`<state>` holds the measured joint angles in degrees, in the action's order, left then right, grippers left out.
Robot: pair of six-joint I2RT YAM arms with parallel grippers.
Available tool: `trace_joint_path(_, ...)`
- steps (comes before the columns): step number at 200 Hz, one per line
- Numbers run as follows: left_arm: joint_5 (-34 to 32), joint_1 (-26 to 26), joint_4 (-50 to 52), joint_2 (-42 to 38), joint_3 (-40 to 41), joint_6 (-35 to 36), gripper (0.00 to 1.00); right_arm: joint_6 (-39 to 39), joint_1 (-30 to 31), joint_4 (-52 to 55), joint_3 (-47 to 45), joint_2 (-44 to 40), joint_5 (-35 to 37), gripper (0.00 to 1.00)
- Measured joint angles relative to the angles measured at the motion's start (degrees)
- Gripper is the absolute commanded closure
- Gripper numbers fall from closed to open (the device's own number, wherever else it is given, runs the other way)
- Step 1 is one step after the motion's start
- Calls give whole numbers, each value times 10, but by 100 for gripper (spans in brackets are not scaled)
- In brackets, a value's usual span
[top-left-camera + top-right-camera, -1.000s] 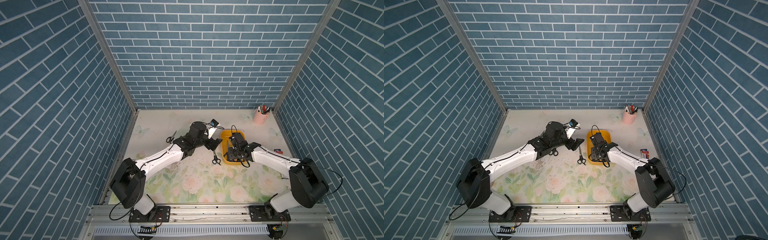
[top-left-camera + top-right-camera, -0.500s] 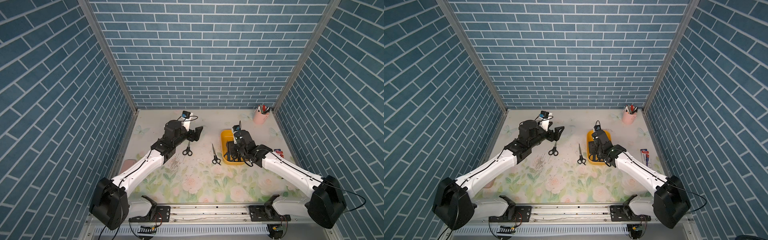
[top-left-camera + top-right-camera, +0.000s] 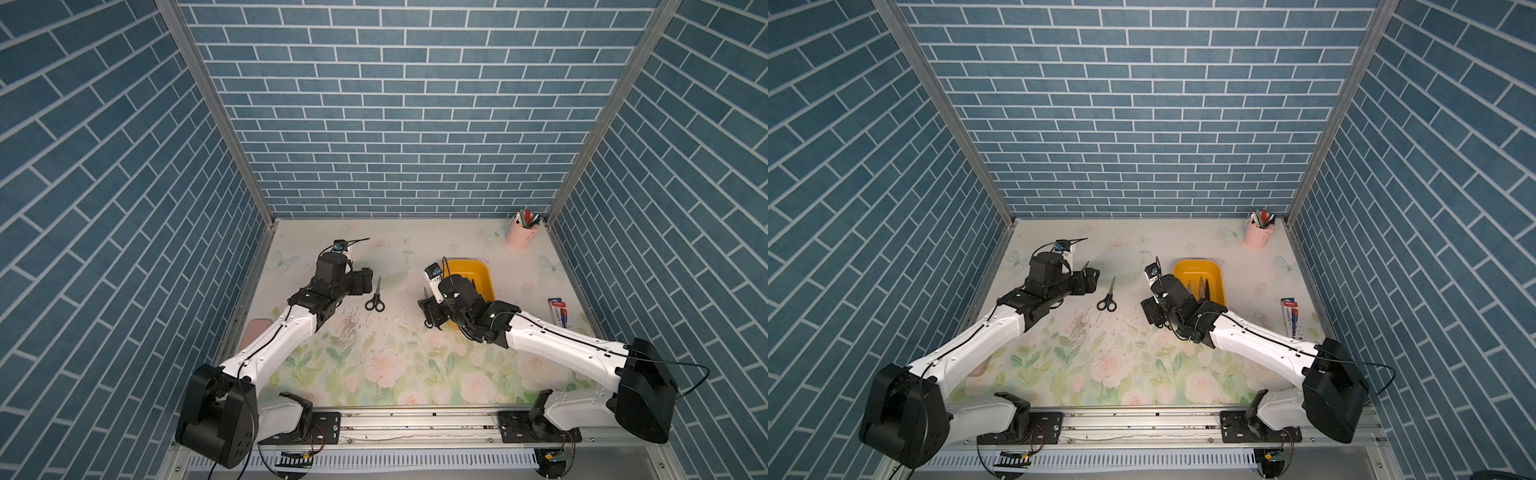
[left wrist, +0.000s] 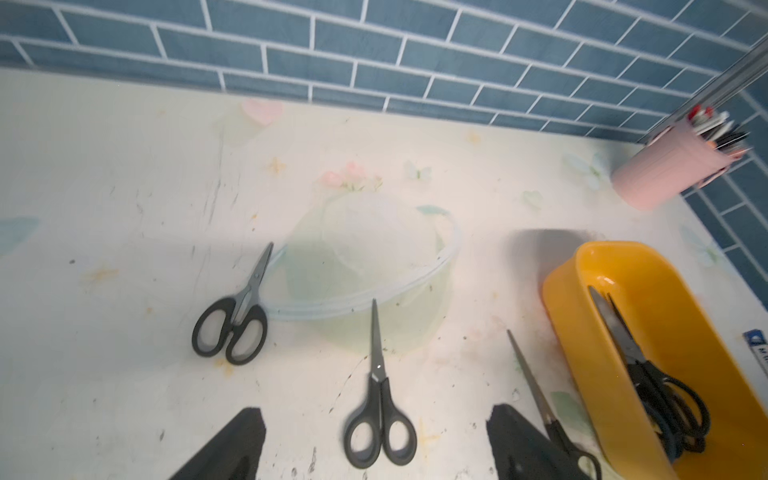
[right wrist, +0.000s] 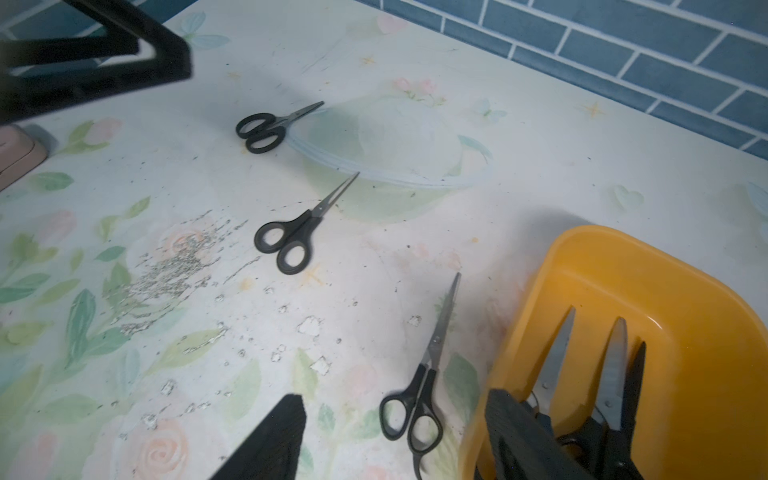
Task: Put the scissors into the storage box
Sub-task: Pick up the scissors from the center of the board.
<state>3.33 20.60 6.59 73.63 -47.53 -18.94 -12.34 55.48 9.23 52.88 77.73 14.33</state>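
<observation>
**Bimanual sorting of scissors (image 3: 375, 297) into the storage box (image 4: 582, 353).** The left end effector (image 4: 376, 411) hangs released, jaws spread wide, over the middle pair (image 4: 380, 399). This pair's blades point away from it, an alignment that suggests a grasp across the handles is intended. The right end effector (image 5: 395, 409) is likewise released and empty. It is poised above the slender pair (image 5: 434, 349), which lies on the bench (image 5: 374, 291) just beside the box wall and is probably its nearest target. A stubby pair (image 4: 230, 328) with broad loops lies farther off. Several stored pairs (image 5: 615, 365) rest lengthwise in the shallow yellow-orange box, blades pointing one way and handles bunched together. Most show silver blades and black loop handles. The pink pen cup (image 3: 519, 235) stands well apart in a corner.
</observation>
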Motion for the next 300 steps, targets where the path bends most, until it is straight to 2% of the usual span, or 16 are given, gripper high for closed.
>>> trace_joint_path(43,37,-1,53,94,-25,0,24,8,26,-13,-5,21,58,27)
trace_joint_path(62,47,1,86,136,-59,7,36,6,26,-16,-6,21,78,27)
trace_joint_path(92,31,13,150,209,-148,20,36,-9,26,-17,-6,31,102,28)
trace_joint_path(113,23,23,180,222,-169,23,37,-20,28,-17,-6,39,110,28)
trace_joint_path(134,14,30,203,229,-172,25,46,-24,31,-18,-6,41,116,28)
trace_joint_path(175,3,56,222,264,-177,20,48,-24,34,-20,-5,41,125,29)
trace_joint_path(213,0,74,221,290,-177,15,49,-24,41,-31,-10,40,131,29)
trace_joint_path(262,-16,75,217,306,-177,14,57,-24,45,-37,-22,33,136,29)
trace_joint_path(300,-17,76,200,324,-177,14,60,-24,45,-42,-27,29,140,29)
